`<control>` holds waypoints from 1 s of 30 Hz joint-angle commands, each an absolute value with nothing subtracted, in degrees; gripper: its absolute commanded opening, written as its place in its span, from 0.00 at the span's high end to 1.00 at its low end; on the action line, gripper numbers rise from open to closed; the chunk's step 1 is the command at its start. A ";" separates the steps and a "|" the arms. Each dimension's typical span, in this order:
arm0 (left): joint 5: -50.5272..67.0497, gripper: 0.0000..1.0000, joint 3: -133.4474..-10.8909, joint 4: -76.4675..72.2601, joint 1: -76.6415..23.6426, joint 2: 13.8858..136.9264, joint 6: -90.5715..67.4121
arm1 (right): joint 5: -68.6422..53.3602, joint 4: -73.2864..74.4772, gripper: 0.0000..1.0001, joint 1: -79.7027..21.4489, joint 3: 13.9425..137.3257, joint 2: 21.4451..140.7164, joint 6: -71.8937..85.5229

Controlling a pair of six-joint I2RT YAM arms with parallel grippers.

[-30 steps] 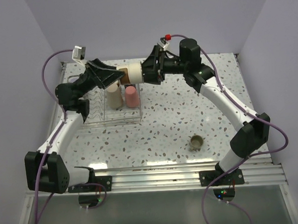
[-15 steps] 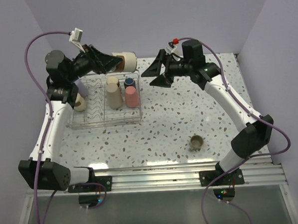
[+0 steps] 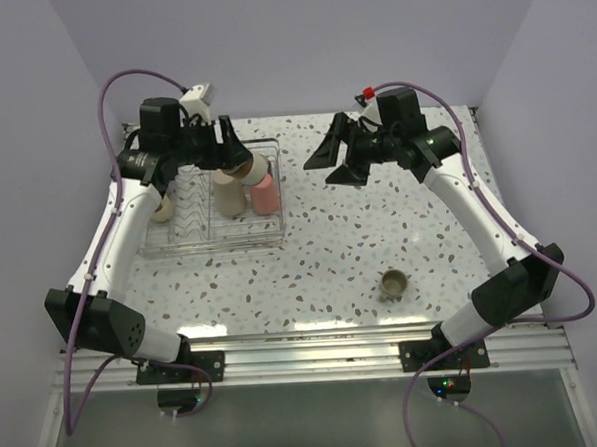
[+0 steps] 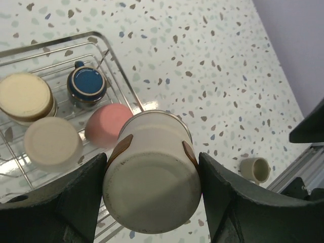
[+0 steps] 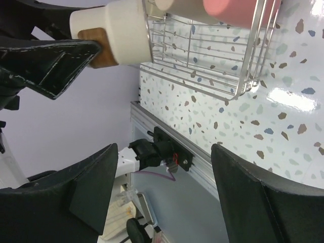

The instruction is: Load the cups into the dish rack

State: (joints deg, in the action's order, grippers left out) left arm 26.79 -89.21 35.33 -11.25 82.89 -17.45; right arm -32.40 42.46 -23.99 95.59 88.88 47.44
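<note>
Two black fingers (image 4: pixel 76 197) grip a cream cup (image 4: pixel 152 187) at bottom centre, base toward the camera. The dish rack (image 4: pixel 119 76) at upper left holds a pink cup (image 4: pixel 104 124), a blue-bottomed mug (image 4: pixel 87 85) and two beige cups (image 4: pixel 25 96) (image 4: pixel 52 143), all inverted. A tan mug (image 4: pixel 254 169) sits lower right.

Left arm reaches up from its base at the near left, elbow out wide, wrist turned to the right. The left gripper (image 3: pixel 233 159) has its jaws clamped on either side of a cream cup (image 3: pixel 253 166), held tilted. Right arm stretches from its near-right base to the far side, wrist pointing left. The right gripper (image 3: pixel 337 162) hangs with jaws spread wide, nothing between them.
</note>
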 commanded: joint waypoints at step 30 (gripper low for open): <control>-6.15 1.00 -74.36 35.25 -29.35 91.84 -18.45 | -29.88 46.50 0.23 -24.00 91.67 84.99 43.33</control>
State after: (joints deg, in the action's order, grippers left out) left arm -3.53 -75.44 39.59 -28.32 91.31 -15.81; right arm -30.50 46.06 -23.99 92.20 86.80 44.25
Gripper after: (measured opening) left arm 0.715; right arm 0.774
